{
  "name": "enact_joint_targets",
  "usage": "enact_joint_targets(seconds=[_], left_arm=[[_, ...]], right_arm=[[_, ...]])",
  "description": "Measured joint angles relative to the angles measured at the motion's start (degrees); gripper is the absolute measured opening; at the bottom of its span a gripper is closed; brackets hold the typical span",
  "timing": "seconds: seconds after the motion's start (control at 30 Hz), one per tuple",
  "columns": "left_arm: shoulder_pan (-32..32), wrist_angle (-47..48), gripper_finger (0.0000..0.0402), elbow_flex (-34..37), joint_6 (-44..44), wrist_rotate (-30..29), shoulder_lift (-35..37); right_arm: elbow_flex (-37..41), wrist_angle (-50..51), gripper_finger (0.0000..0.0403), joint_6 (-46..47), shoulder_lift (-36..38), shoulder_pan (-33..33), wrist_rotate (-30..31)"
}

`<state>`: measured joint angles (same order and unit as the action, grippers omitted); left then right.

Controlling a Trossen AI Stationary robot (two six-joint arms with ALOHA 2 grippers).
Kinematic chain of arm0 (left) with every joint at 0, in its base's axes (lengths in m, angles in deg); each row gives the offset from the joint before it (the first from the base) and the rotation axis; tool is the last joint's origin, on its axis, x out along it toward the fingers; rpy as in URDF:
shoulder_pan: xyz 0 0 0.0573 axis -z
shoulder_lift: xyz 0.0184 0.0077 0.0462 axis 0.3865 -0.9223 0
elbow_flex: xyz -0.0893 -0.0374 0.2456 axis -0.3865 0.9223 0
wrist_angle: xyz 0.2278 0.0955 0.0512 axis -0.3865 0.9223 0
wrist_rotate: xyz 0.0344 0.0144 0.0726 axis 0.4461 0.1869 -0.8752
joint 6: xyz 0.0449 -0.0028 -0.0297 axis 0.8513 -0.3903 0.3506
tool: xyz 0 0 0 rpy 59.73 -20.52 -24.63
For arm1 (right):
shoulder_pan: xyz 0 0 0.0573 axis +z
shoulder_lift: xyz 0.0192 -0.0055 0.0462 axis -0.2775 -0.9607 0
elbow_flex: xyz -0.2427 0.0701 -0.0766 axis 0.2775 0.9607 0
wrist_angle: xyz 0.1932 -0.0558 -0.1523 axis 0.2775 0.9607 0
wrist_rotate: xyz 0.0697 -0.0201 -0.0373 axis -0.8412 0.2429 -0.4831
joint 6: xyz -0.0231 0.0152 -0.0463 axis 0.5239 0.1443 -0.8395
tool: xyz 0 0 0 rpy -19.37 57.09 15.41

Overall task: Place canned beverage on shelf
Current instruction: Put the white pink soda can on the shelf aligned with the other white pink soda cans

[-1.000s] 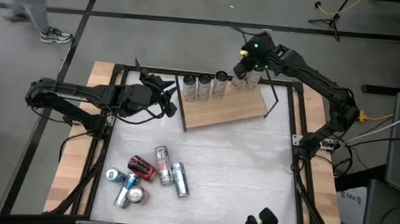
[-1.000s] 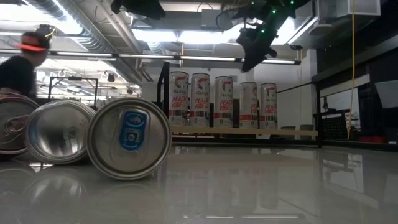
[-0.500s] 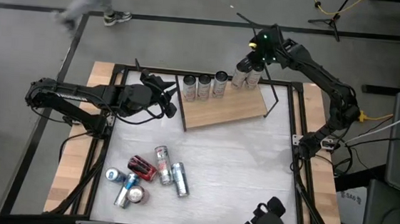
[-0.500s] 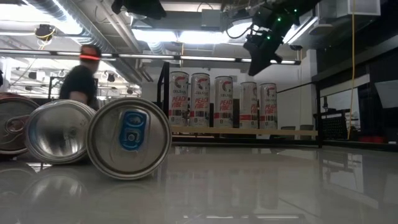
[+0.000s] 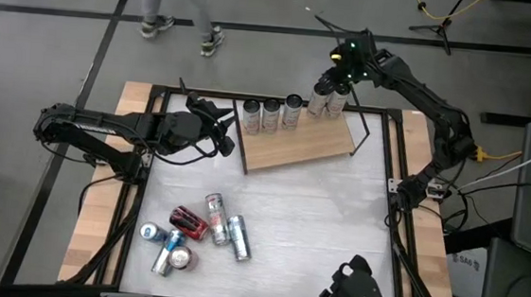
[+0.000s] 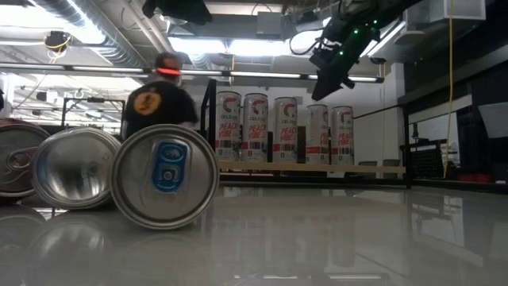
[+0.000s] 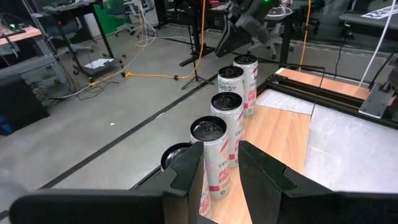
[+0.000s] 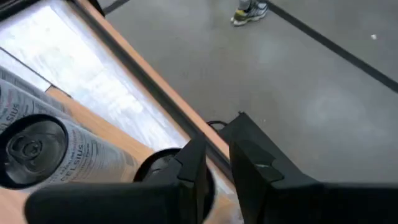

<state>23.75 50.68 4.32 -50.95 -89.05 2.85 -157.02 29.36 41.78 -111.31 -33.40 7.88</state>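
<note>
Beyond the far edge of my table (image 5: 335, 230) a person (image 5: 177, 4) walks on the grey floor, seen from above as legs and sneakers; at table height the same person (image 6: 156, 99) shows from behind in a dark shirt and a cap with an orange band. A tripod stand (image 5: 434, 27) and a yellow cable (image 5: 438, 8) lie on the floor past the far right corner. Ceiling lights (image 6: 238, 46) glow overhead. Desks and an office chair (image 7: 121, 12) stand farther off.
</note>
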Motion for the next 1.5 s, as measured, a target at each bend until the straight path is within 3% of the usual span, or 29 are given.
enact_joint_targets(seconds=[1.07, 1.5], left_arm=[[0.0, 0.0, 0.0092, 0.0, -1.5, 0.0, 0.0], [0.0, 0.0, 0.0092, 0.0, -1.5, 0.0, 0.0]], right_arm=[[-0.1, 5.6, 0.0066, -0.6, -2.1, 0.0, 1.6], [0.1, 8.6, 0.0066, -0.7, 1.9, 0.0, 3.0]])
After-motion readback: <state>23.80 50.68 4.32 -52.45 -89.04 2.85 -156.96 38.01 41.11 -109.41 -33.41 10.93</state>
